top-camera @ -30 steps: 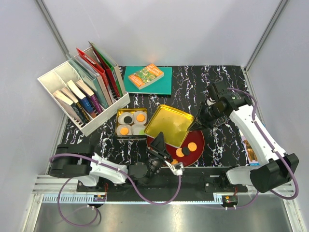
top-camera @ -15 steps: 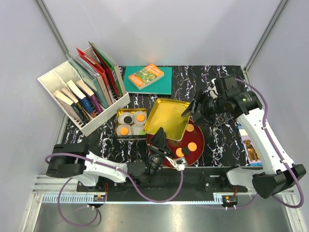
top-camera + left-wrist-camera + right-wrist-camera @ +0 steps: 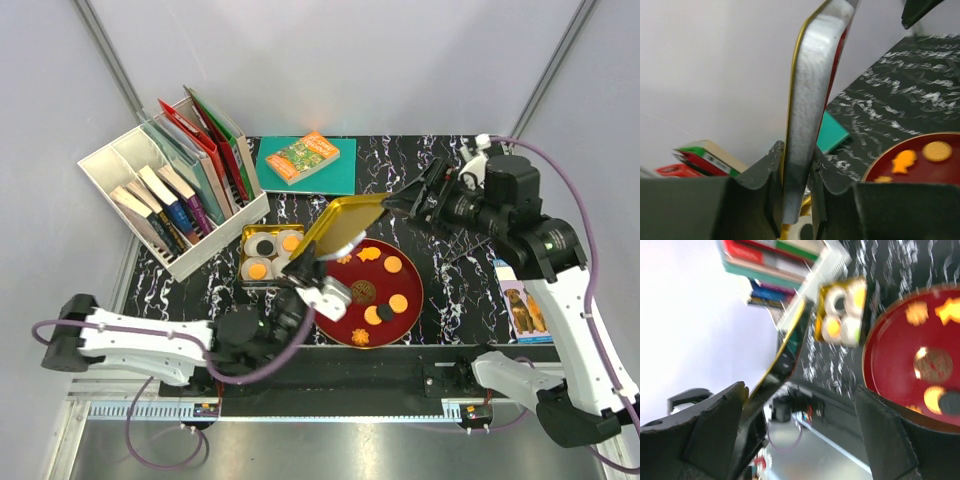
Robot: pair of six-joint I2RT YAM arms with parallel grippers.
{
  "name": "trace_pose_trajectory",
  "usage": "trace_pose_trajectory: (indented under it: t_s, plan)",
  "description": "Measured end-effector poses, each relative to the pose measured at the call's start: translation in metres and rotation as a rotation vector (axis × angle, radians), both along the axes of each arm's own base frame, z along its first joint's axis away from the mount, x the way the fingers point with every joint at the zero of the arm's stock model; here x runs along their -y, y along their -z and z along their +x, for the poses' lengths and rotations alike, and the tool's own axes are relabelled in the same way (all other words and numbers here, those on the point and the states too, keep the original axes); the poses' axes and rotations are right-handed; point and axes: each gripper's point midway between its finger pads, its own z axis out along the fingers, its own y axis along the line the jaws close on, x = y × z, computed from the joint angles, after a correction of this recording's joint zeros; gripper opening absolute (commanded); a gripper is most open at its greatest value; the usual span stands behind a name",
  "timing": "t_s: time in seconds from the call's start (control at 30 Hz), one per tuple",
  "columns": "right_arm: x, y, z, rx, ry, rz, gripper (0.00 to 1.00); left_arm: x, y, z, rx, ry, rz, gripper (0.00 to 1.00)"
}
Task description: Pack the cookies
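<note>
My left gripper [image 3: 303,272] is shut on the near edge of a gold tin lid [image 3: 350,222] and holds it tilted up over the left part of the red plate [image 3: 410,322]. In the left wrist view the lid [image 3: 812,90] stands on edge between my left gripper's [image 3: 797,186] jaws. Round orange, dark and flower-shaped cookies [image 3: 393,265] lie on the plate. The gold tin [image 3: 270,286], left of the plate, holds white paper cups with cookies [image 3: 257,270] in them. My right gripper [image 3: 420,190] hangs open at the lid's far edge; its fingers [image 3: 715,425] hold nothing.
A white organizer [image 3: 110,165] full of books stands at the back left. A teal book [image 3: 335,178] with an orange booklet [image 3: 303,157] on it lies at the back. A picture card [image 3: 520,305] sits near the table's right edge.
My right gripper rose, then opened and let go of the lid's far edge. My left gripper lifted the lid up and leftward, uncovering more cookies on the plate.
</note>
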Motion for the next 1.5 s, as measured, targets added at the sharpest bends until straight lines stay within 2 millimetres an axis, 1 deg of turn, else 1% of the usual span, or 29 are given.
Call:
trace_pose_trajectory:
  t_s: [0.03, 0.07, 0.1, 0.13, 0.17, 0.2, 0.27, 0.33, 0.37, 0.43, 0.6, 0.67, 0.8, 0.9, 1.0, 1.17, 1.23, 1.33, 1.37, 1.5]
  plan:
    - [0.001, -0.008, 0.001, 0.035, 0.012, 0.015, 0.98, -0.004, -0.004, 0.001, -0.038, 0.017, -0.046, 0.0]
    - [0.002, -0.016, 0.003, 0.068, 0.025, 0.028, 1.0, -0.01, -0.008, 0.002, -0.092, 0.041, -0.107, 0.0]
    - [0.004, -0.021, 0.004, 0.096, 0.038, 0.034, 1.0, -0.018, -0.011, 0.005, -0.143, 0.045, -0.169, 0.0]
    - [0.006, -0.023, 0.004, 0.104, 0.046, 0.036, 1.0, -0.028, -0.014, 0.009, -0.181, 0.027, -0.234, 0.0]
    - [0.009, -0.022, 0.003, 0.108, 0.058, 0.032, 1.0, -0.042, -0.021, 0.017, -0.215, -0.004, -0.306, 0.0]
    - [0.01, -0.02, 0.002, 0.109, 0.064, 0.029, 1.0, -0.064, -0.028, 0.026, -0.252, -0.052, -0.413, 0.0]
    - [0.011, -0.016, 0.002, 0.102, 0.069, 0.026, 1.0, -0.087, -0.038, 0.029, -0.294, -0.075, -0.553, 0.0]
    - [0.011, -0.01, 0.004, 0.088, 0.071, 0.021, 1.0, -0.098, -0.043, 0.027, -0.326, -0.066, -0.636, 0.0]
    - [0.01, -0.006, 0.005, 0.081, 0.071, 0.018, 1.0, -0.1, -0.043, 0.026, -0.345, -0.06, -0.67, 0.0]
    - [0.01, 0.0, 0.005, 0.065, 0.072, 0.013, 1.0, -0.1, -0.037, 0.026, -0.379, -0.061, -0.692, 0.0]
    - [0.01, 0.015, 0.008, 0.037, 0.078, 0.005, 1.0, -0.094, -0.011, 0.03, -0.481, -0.052, -0.687, 0.0]
    - [0.011, 0.023, 0.01, 0.021, 0.096, 0.002, 1.0, -0.095, -0.005, 0.033, -0.53, -0.044, -0.709, 0.0]
    - [0.016, 0.045, 0.009, -0.005, 0.133, -0.009, 1.0, -0.095, -0.005, 0.036, -0.636, 0.001, -0.783, 0.0]
    - [0.018, 0.056, 0.007, 0.0, 0.138, -0.011, 1.0, -0.093, -0.004, 0.038, -0.711, 0.038, -0.832, 0.0]
    - [0.012, 0.063, 0.006, 0.008, 0.1, 0.004, 1.0, -0.084, 0.002, 0.037, -0.807, 0.096, -0.869, 0.0]
    - [-0.007, 0.075, 0.007, 0.019, 0.009, 0.079, 1.0, -0.066, 0.011, 0.034, -0.956, 0.209, -0.945, 0.0]
    - [-0.017, 0.084, 0.006, 0.008, -0.037, 0.138, 1.0, -0.062, 0.015, 0.034, -1.009, 0.253, -0.993, 0.0]
    - [-0.031, 0.097, 0.004, -0.01, -0.105, 0.22, 1.0, -0.061, 0.017, 0.036, -1.062, 0.304, -1.067, 0.0]
    - [-0.035, 0.1, 0.004, -0.017, -0.121, 0.242, 0.98, -0.061, 0.017, 0.037, -1.073, 0.325, -1.097, 0.0]
    - [-0.043, 0.103, 0.001, 0.01, -0.175, 0.317, 0.94, -0.067, 0.02, 0.042, -1.107, 0.377, -1.209, 0.0]
